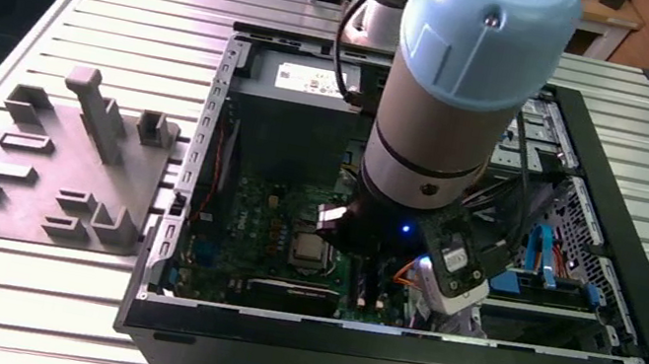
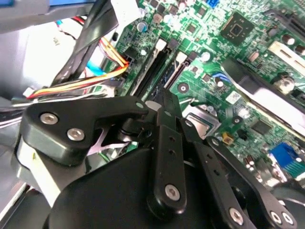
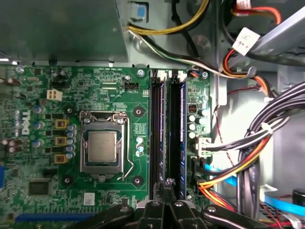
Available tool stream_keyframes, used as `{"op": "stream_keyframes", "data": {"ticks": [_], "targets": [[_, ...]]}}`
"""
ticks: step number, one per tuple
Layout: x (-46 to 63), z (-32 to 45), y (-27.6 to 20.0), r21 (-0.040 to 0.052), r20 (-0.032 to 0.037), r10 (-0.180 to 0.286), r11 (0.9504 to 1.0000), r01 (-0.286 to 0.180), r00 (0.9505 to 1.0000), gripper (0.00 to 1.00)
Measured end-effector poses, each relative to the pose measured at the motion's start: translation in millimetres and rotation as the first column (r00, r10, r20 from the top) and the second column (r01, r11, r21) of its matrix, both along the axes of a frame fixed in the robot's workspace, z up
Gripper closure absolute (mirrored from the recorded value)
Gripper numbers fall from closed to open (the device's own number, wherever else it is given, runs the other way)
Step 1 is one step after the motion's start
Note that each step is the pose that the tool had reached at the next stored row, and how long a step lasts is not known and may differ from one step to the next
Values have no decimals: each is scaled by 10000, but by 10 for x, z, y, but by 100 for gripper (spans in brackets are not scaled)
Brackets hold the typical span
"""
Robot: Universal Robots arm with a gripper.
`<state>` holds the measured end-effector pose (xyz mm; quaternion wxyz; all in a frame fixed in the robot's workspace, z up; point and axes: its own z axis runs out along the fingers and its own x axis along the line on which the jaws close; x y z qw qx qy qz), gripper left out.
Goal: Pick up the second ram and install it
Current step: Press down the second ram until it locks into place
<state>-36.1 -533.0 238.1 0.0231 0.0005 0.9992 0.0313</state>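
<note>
My gripper (image 3: 167,183) hangs low inside the open computer case (image 1: 630,266), over the green circuit board (image 3: 47,76). Its fingertips are pressed together, shut, with nothing visible between them. They sit just above one end of two long black memory slots (image 3: 157,129) that run side by side. A thin dark stick seems to stand in each slot; the one nearer the cable bundle (image 3: 177,129) has a bluish edge. I cannot tell which stick is the second ram. In the second wrist view the shut gripper (image 2: 167,102) points at the same slots (image 2: 159,67).
The grey moulded fixture tray (image 1: 60,165) lies on the slatted table at the exterior view's left. Bundled orange, yellow and black cables (image 3: 248,157) crowd one side of the slots. The processor socket (image 3: 101,148) sits on the other side. The grey power-supply box (image 3: 62,28) lies beyond.
</note>
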Motion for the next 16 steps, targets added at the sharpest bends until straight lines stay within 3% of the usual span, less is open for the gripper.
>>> {"op": "stream_keyframes", "data": {"ticks": [2, 9, 16], "targets": [[0, 45, 0, -3, -1, 0, 10000, 0, 10000, 90], [1, 47, 18, -1, -1, 1, 10000, -1, 10000, 90], [0, 45, 184, -1, 0, 0, 10000, 0, 10000, 90]]}}
